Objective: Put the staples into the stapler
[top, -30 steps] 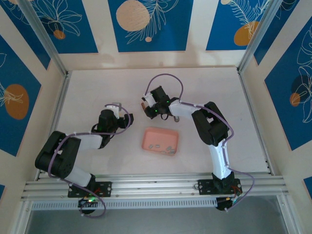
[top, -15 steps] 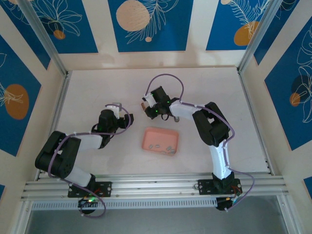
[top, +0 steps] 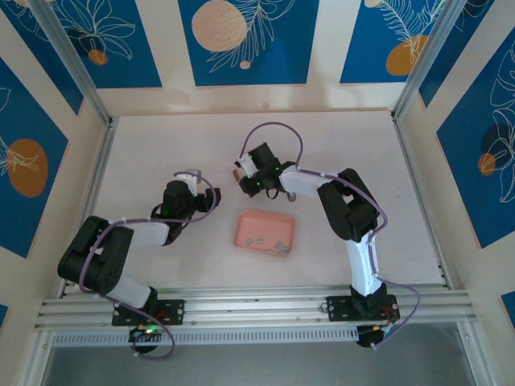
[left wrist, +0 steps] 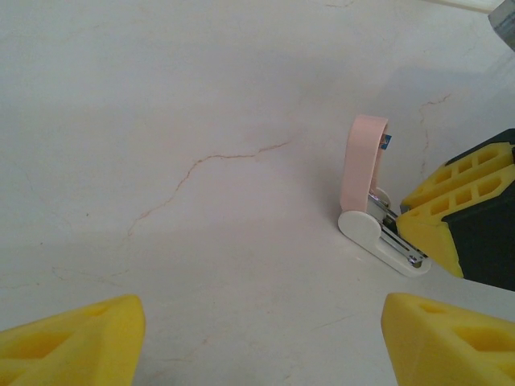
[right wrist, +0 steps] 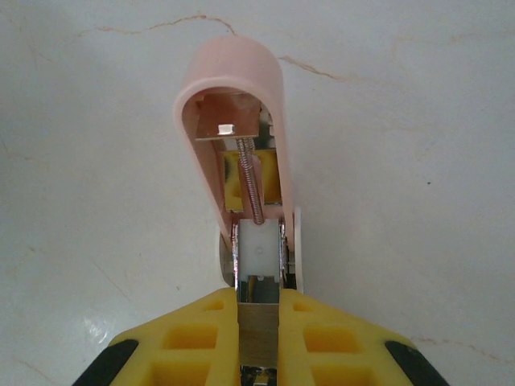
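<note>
From overhead, the pink tray [top: 261, 220] sat just below the middle of the frame. Several small grey staples [top: 279, 245] lay loose in its lower half. The stapler [right wrist: 235, 121] rested on the white tabletop [top: 346, 145] above the tray, near the centre. Its pink lid [left wrist: 364, 165] was swung upright, so the spring [right wrist: 251, 189] inside showed. The right claw [right wrist: 258, 310] was clamped together on the stapler's front part, its 2 yellow fingers [right wrist: 201, 338] pinching the base. The left claw [left wrist: 257, 338] hung with its 2 fingers wide apart at the lower corners of its own view. The stapler stood at the right of that frame, well apart from it.
</note>
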Motion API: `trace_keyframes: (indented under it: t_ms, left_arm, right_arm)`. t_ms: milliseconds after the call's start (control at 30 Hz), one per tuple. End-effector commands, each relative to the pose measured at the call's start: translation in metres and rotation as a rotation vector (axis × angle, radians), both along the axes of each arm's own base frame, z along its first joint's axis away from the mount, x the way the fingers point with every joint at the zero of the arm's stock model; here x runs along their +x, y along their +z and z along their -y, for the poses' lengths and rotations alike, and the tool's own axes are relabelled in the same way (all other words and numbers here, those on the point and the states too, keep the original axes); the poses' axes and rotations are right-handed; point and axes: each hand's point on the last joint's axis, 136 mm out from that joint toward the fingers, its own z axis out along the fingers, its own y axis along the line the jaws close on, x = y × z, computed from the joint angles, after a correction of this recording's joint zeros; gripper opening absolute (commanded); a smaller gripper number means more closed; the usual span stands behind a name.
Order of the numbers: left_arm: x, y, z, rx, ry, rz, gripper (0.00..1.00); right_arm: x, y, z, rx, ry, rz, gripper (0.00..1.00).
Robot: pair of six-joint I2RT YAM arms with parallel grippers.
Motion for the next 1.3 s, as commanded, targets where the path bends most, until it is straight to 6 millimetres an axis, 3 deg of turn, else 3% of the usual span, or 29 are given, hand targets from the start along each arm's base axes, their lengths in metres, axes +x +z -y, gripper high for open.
trace_keyframes:
  t_ms: [0, 567, 967, 1267]
  left_arm:
    - [0.001, 0.008, 0.003, 0.007, -0.01, 0.025, 0.77]
    - [-0.001, 0.007, 0.004, 0.019, -0.018, 0.026, 0.77]
    - [-0.001, 0.008, 0.005, 0.02, -0.021, 0.03, 0.77]
    - [-0.002, 0.009, 0.006, 0.023, -0.022, 0.031, 0.77]
  right_arm:
    - [-0.01, -0.012, 0.008, -0.039, -0.001, -0.035, 0.16]
    - [-0.018, -0.021, 0.014, -0.085, 0.015, -0.035, 0.15]
    - [-0.019, -0.002, 0.003, -0.016, 0.032, -0.036, 0.17]
    - [-0.019, -0.004, 0.002, -0.008, 0.029, -0.056, 0.19]
